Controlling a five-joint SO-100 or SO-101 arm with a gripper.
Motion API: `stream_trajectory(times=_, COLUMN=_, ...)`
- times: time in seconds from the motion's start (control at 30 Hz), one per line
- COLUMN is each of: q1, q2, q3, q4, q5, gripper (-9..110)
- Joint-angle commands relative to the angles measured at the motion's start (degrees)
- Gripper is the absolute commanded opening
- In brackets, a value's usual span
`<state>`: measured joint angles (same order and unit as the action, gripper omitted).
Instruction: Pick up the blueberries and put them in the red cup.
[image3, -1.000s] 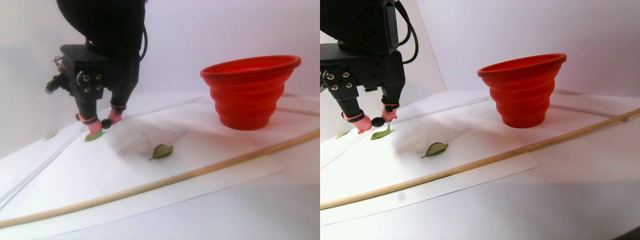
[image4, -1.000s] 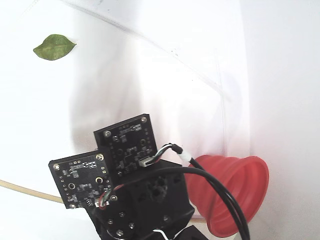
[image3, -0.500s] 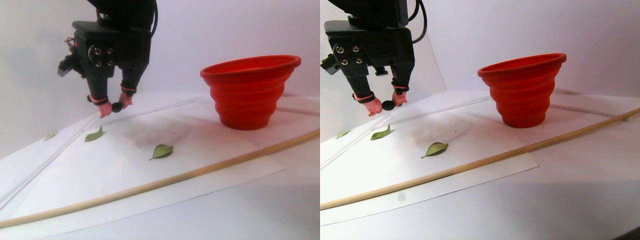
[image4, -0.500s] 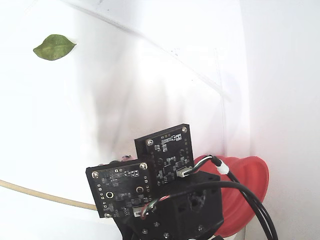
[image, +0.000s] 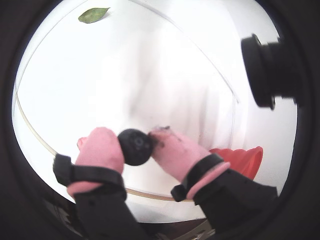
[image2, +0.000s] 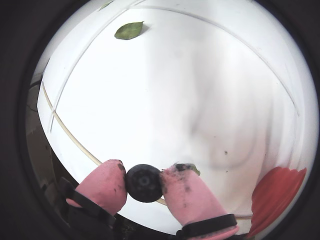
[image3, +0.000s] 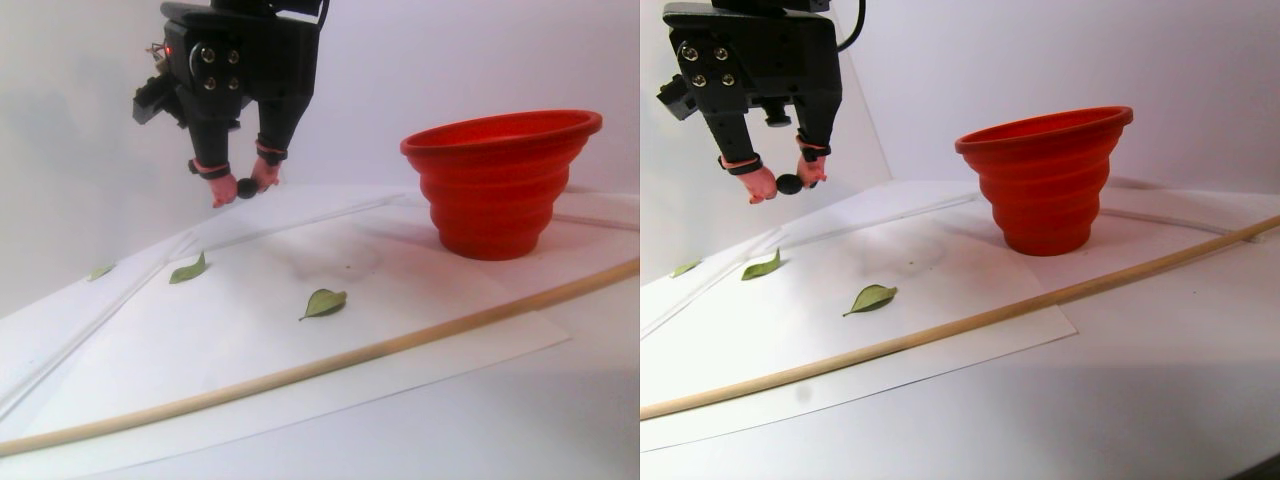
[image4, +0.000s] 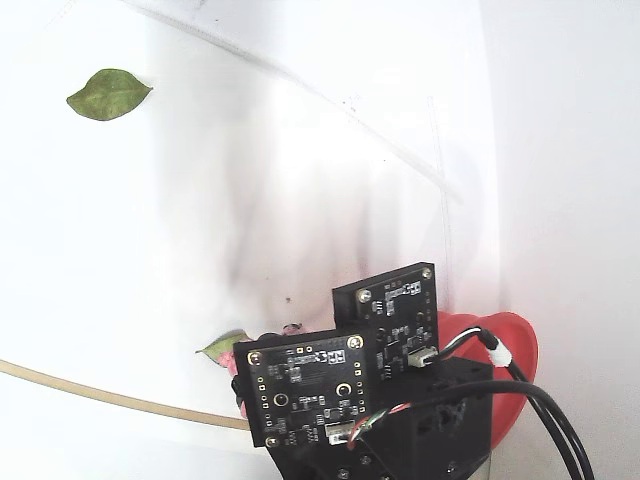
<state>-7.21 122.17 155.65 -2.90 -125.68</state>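
Observation:
A single dark blueberry (image: 136, 147) is pinched between the pink fingertips of my gripper (image: 134, 145), which is shut on it. In the other wrist view the blueberry (image2: 144, 183) fills the gap of the gripper (image2: 143, 181) in the same way. In the stereo pair view the gripper (image3: 242, 189) hangs well above the white paper, to the left of the red cup (image3: 500, 185) and about level with the middle of its wall. The cup stands upright with its broad rim on top. A slice of the red cup (image: 241, 158) shows at the lower right of the wrist view.
Green leaves (image3: 322, 302) (image3: 188, 270) lie on the white paper (image3: 420, 300) below the gripper, to its left and right. A long wooden stick (image3: 400, 340) runs across the front of the paper. In the fixed view, circuit boards (image4: 305, 390) on the arm cover the gripper.
The gripper has risen from the paper with the blueberry still held and shifted slightly right. The leaf it stood over now lies uncovered.

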Motion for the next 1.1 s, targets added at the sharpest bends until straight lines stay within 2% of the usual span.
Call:
stream_trajectory(times=0.0, q1=0.8, q2=6.2, q3=-0.1, q4=1.9, q5=0.4, gripper=12)
stream_trajectory(times=1.07, q1=10.5, q2=22.0, q3=-2.2, q4=19.2, q5=2.0, gripper=12)
